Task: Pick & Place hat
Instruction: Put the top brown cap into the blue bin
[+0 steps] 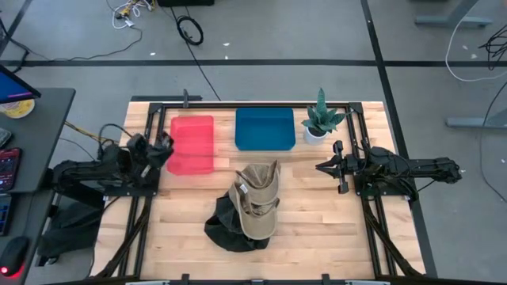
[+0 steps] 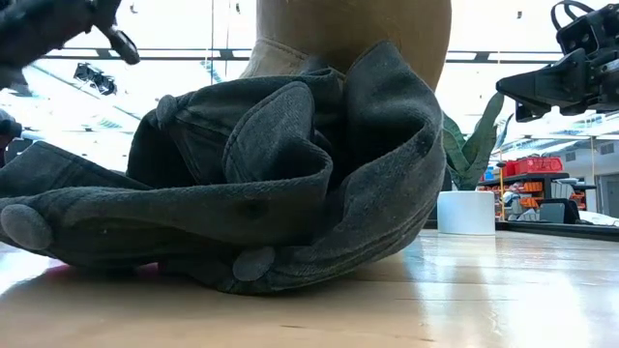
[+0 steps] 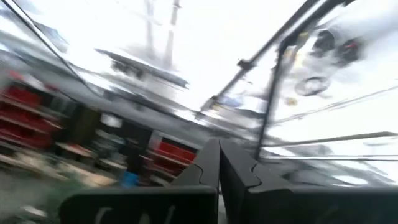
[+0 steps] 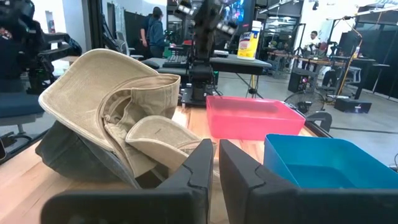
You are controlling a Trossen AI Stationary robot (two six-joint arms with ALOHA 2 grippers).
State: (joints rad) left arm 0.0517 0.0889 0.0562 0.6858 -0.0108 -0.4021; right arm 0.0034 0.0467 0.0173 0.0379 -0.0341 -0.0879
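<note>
Two tan hats lie on and against a dark grey hat (image 1: 226,229) near the middle of the table's near half; the dark one rests on the wood. In the low view the dark hat (image 2: 280,203) fills the foreground with a tan hat (image 2: 353,34) behind it. The right wrist view shows the tan hats (image 4: 118,112) over the dark hat (image 4: 68,155). My left gripper (image 1: 165,147) is shut, raised at the table's left by the red bin. My right gripper (image 1: 321,167) is shut, held above the table to the right of the hats.
A red bin (image 1: 192,144) and a blue bin (image 1: 264,128) stand side by side at the far part of the table. A small potted plant (image 1: 319,120) in a white pot stands right of the blue bin, close to my right gripper. Black frame rails run along the table's edges.
</note>
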